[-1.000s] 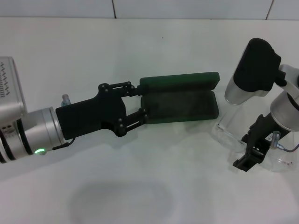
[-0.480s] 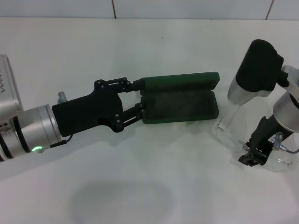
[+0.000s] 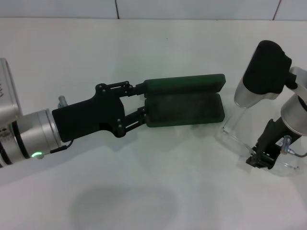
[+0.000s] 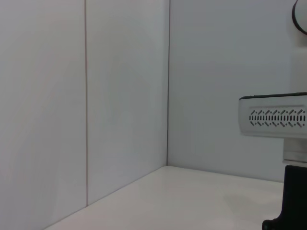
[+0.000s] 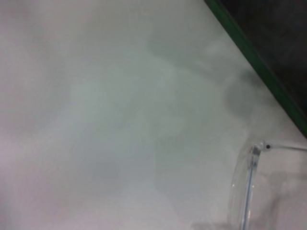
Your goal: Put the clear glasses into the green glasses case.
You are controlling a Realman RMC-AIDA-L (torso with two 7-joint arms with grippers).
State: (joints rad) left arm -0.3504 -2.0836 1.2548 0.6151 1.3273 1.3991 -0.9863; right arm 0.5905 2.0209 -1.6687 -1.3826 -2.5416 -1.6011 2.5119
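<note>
The green glasses case (image 3: 184,100) lies open on the white surface (image 3: 158,52). The left gripper (image 3: 142,101) is at its left end, fingers spread wide over lid and base. The clear glasses (image 3: 249,141) lie just beside the case's right end. The right gripper (image 3: 261,160) is down on them; I cannot tell if it grips.
</note>
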